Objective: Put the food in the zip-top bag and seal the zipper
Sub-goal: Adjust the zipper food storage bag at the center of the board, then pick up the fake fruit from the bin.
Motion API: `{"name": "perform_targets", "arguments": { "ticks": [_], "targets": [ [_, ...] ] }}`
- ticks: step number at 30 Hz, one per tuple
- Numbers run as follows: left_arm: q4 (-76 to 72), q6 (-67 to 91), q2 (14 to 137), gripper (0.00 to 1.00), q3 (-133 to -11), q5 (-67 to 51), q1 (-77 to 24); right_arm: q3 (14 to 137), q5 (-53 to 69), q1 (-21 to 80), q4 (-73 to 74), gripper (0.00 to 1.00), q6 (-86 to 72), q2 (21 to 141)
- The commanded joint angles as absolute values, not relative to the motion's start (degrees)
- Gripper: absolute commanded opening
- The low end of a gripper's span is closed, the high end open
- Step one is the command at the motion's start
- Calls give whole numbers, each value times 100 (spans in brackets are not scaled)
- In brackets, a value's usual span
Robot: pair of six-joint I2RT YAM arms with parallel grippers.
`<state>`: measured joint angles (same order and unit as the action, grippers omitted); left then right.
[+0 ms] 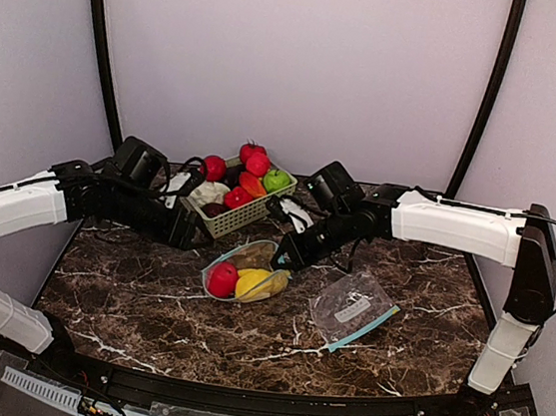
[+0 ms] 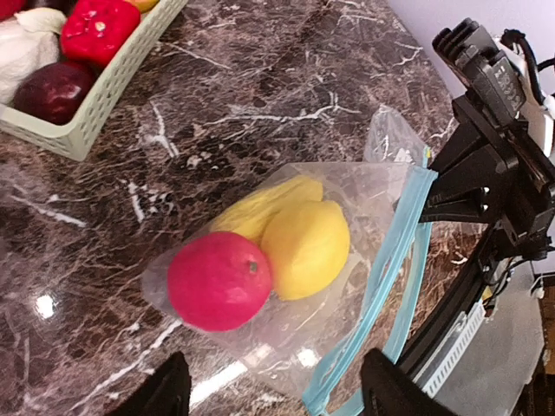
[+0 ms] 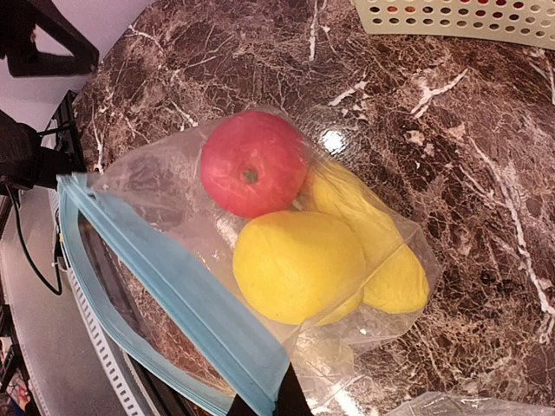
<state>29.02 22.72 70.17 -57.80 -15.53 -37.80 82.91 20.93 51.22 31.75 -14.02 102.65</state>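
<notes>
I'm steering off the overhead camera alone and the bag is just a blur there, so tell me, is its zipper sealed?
Observer: No. The right wrist view shows the bag with its blue zipper gaping open.
Operator: Is anything gripping it?
Observer: Yes. The right pincer is shut on the zipper's edge, at the bottom of its own view.
Operator: And the left one?
Observer: The left pincer is open above the bag, holding nothing.
</notes>
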Motion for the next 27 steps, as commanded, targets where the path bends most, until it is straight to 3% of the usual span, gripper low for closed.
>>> {"name": "perform_targets", "arguments": {
  "ticks": [1, 3, 7, 18, 27],
  "targets": [
    [3877, 1908, 7047, 76, -6713, -315, -3773, 8437, 2358, 5121, 3086, 0, -1371, 10298],
    [4106, 1724, 7219, 83, -7163, 230, -3691, 8427, 2401, 5124, 3062, 0, -1378, 10292],
    [3748, 1544, 7644, 89, -7642, 89, -3201, 8390, 2404, 5125, 2999, 0, -1393, 10296],
    [2376, 1928, 9595, 92, -8580, -888, -2276, 8355, 2425, 5124, 2881, 0, -1448, 10310],
    [2219, 1850, 11047, 92, -9579, -520, -1987, 8487, 2549, 5124, 2805, 0, -1483, 10362]
  ]
}}
